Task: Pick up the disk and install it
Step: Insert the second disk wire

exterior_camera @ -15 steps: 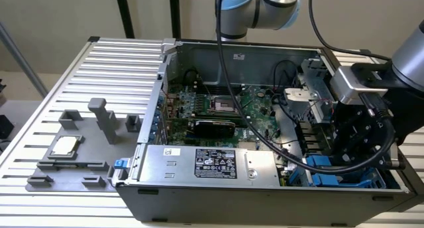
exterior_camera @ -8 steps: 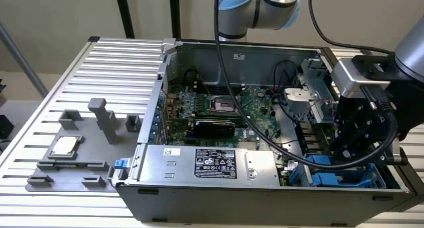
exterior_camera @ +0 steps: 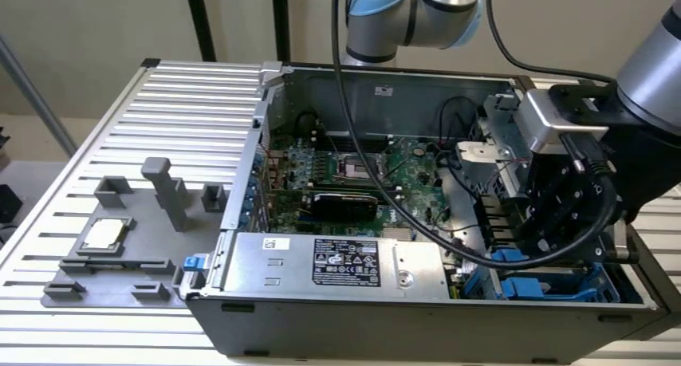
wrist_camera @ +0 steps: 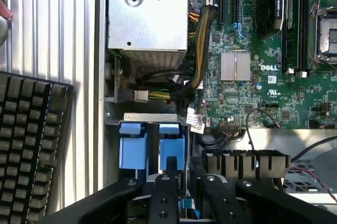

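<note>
My gripper (exterior_camera: pixel 518 250) reaches down into the front drive bay of the open computer case (exterior_camera: pixel 426 318), at the exterior view's right. In the wrist view its black fingers (wrist_camera: pixel 163 197) stand close together, with a narrow strip of the disk's blue carrier (wrist_camera: pixel 186 206) between them. The disk itself is seen edge-on and is mostly hidden by the gripper. Just beyond the fingers, two blue carrier tabs (wrist_camera: pixel 132 147) sit side by side in the bay. A blue piece (exterior_camera: pixel 500 257) shows beside the gripper, above more blue plastic (exterior_camera: pixel 532 290) in the bay.
A silver power supply (exterior_camera: pixel 330 262) with a black label lies along the case front. The motherboard (exterior_camera: pixel 362 167) and loose cables (wrist_camera: pixel 202 39) fill the case. A grey fixture holding a small square chip (exterior_camera: pixel 107 234) sits on the slatted table. A black keyboard (wrist_camera: pixel 31 145) lies beside the case.
</note>
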{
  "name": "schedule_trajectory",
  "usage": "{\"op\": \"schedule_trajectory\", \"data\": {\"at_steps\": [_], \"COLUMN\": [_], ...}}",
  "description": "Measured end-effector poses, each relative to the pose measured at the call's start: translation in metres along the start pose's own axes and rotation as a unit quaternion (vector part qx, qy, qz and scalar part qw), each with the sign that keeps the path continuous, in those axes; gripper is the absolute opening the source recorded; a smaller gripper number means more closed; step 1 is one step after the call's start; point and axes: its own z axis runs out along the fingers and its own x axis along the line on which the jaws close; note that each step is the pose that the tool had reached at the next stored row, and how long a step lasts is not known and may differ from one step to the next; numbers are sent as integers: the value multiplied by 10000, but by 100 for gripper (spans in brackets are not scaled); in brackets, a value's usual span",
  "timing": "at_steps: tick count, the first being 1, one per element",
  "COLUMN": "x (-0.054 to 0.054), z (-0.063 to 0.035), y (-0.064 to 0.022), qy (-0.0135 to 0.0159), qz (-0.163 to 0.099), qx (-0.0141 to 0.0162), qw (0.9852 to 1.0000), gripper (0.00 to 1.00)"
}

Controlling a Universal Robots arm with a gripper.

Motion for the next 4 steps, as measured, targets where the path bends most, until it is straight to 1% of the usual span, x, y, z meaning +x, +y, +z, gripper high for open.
{"op": "schedule_trajectory", "data": {"at_steps": [4], "x": [0], "z": [-1], "y": [0], "qy": [0], "qz": [0], "qx": [0], "qw": [10000], "gripper": [25]}}
